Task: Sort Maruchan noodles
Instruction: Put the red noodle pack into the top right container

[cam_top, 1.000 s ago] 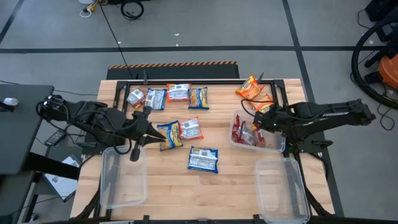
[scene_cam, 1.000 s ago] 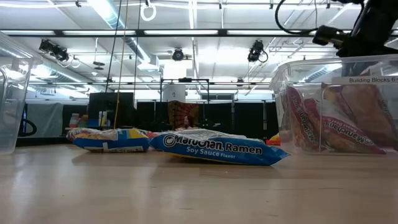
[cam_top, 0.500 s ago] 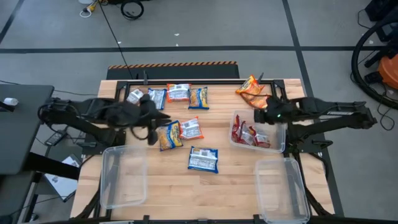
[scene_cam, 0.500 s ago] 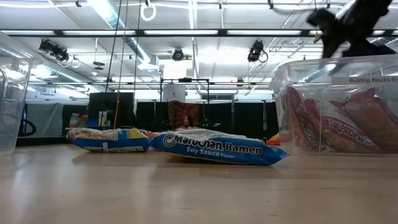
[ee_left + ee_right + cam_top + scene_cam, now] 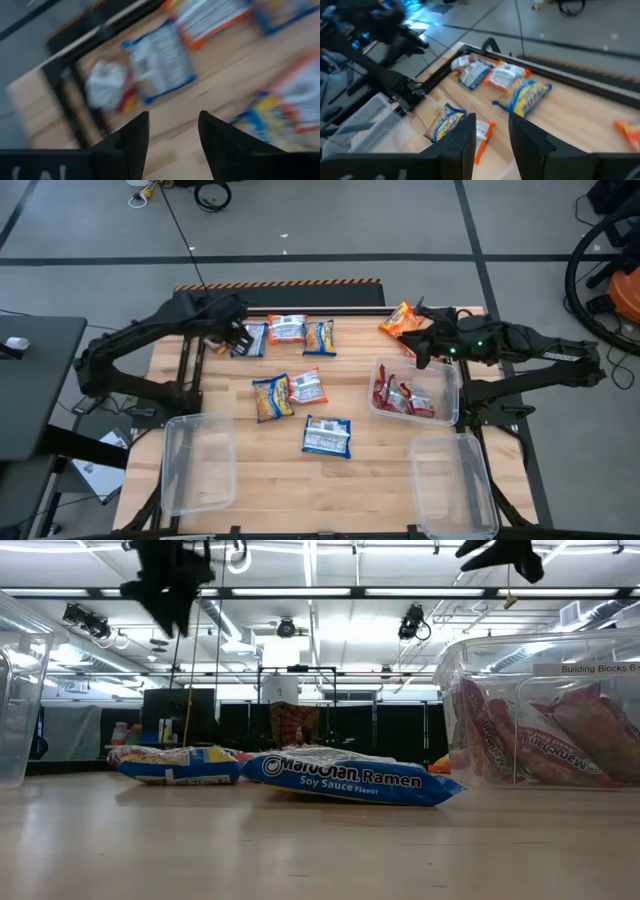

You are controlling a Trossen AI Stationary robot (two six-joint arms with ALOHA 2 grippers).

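Above the far packets, left pincer (image 5: 237,332) open, empty.

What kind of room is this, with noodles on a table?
Probably a robotics lab or workshop: a wooden worktable on a bare concrete floor, rows of ceiling strip lights, and black equipment racks behind.
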